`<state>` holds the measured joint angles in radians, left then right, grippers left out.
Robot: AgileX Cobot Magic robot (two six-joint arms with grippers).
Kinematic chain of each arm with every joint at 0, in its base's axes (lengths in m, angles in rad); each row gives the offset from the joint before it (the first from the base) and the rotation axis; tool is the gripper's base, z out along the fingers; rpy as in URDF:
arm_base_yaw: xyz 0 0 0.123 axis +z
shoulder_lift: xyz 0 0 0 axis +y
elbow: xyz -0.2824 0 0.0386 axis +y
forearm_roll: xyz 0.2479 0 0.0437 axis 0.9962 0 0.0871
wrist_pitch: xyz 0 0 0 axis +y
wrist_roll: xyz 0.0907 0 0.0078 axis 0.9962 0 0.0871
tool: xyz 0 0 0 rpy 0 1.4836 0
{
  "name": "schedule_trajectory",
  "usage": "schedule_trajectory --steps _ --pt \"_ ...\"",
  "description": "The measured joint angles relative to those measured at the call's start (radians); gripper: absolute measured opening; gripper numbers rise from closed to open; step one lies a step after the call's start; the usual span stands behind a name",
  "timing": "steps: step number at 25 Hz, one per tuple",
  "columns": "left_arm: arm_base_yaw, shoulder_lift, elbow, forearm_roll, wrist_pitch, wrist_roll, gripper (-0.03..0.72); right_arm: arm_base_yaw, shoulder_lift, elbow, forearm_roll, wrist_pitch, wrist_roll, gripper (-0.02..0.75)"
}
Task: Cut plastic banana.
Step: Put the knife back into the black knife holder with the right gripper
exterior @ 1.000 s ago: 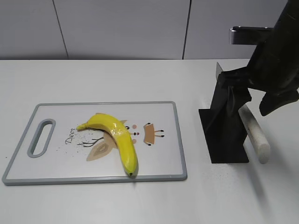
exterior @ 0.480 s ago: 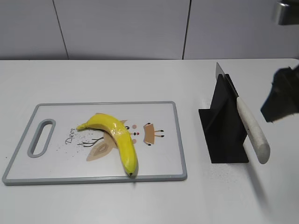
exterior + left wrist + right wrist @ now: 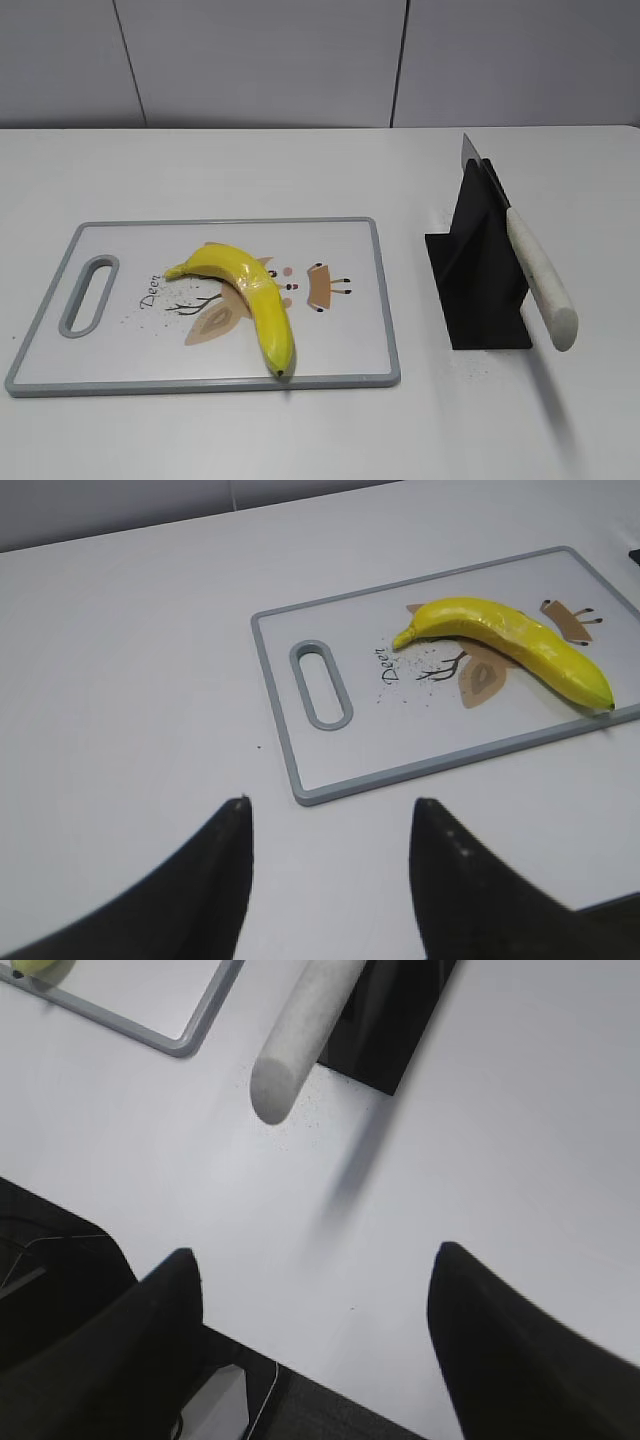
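Observation:
The plastic banana [image 3: 250, 290] is curved, glossy yellow with a dark tip, and lies on the grey-rimmed cutting board [image 3: 365, 300]. It also shows in the left wrist view [image 3: 520, 645]. A knife with a white handle [image 3: 540, 280] rests slanted in a black stand [image 3: 480, 270]. My left gripper [image 3: 330, 810] is open and empty above bare table, left of the board. My right gripper [image 3: 315, 1260] is open and empty over the table's front edge, below the knife handle [image 3: 300, 1040]. Neither gripper shows in the exterior view.
The cutting board [image 3: 300, 750] has a handle slot [image 3: 320, 683] at its left end. The table's front edge [image 3: 330, 1400] with a dark floor and cable below shows in the right wrist view.
The right arm, which stood at the knife stand a second ago, has drawn away to the right and out of the exterior view. The knife stays in the stand. The banana has not moved.

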<state>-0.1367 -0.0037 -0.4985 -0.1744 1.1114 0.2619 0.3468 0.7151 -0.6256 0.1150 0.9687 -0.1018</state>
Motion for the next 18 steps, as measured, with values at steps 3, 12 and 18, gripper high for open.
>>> schedule_trajectory --steps 3,12,18 --pt "0.0 0.0 0.0 0.0 0.0 0.0 0.489 0.0 -0.121 0.068 0.0 0.002 -0.004 0.534" --pt "0.0 0.0 0.0 0.0 0.0 0.0 0.489 0.0 -0.379 0.116 -0.002 0.068 -0.035 0.534" --pt "0.0 0.0 0.0 0.0 0.0 0.0 0.489 0.0 -0.493 0.117 -0.002 0.07 -0.039 0.534"
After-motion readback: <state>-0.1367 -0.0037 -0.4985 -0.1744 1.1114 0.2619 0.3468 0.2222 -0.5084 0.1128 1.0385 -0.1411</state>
